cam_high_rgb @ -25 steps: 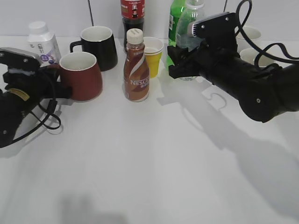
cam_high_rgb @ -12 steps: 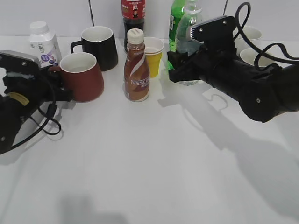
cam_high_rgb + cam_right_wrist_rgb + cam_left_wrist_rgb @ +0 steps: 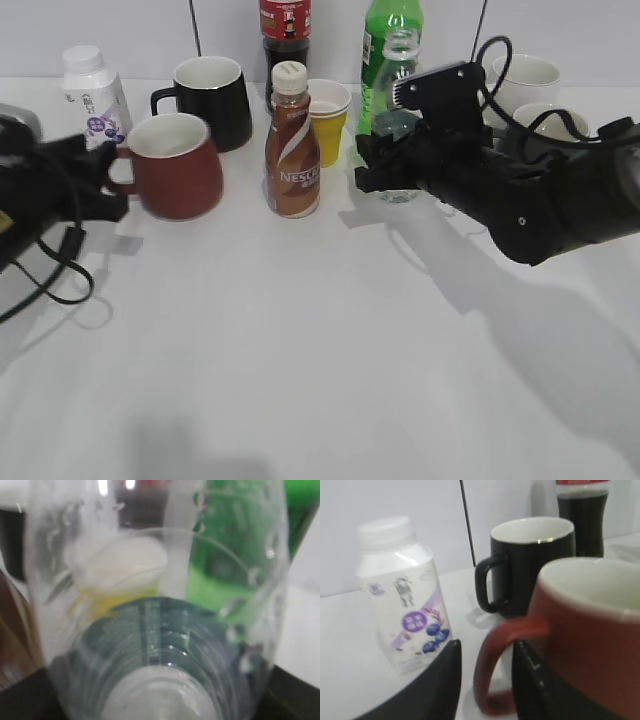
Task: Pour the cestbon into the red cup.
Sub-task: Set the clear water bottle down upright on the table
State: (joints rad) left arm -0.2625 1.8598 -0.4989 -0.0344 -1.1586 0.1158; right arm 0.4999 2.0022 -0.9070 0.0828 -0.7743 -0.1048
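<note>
The red cup (image 3: 180,168) stands at the left of the table with its handle pointing left. In the left wrist view (image 3: 590,640) it is close and to the right. My left gripper (image 3: 103,190) (image 3: 486,647) is open, with one finger on each side of the handle and a gap on both sides. My right gripper (image 3: 380,155) (image 3: 160,707) is shut on the cestbon (image 3: 398,62), which is upright and uncapped, with its base low near the table. The bottle (image 3: 150,630) fills the right wrist view.
A black mug (image 3: 215,100) (image 3: 535,565) is behind the red cup, with a white yogurt bottle (image 3: 92,90) (image 3: 400,615) to its left. A brown Nescafe bottle (image 3: 292,150), yellow paper cup (image 3: 328,115), cola bottle (image 3: 284,30) and green soda bottle (image 3: 385,20) stand mid-back. White cups (image 3: 530,75) are back right.
My right arm has carried the cestbon lower and a little left. My left arm has drawn back to the left, so the cup's handle now shows. The red cup stays put.
</note>
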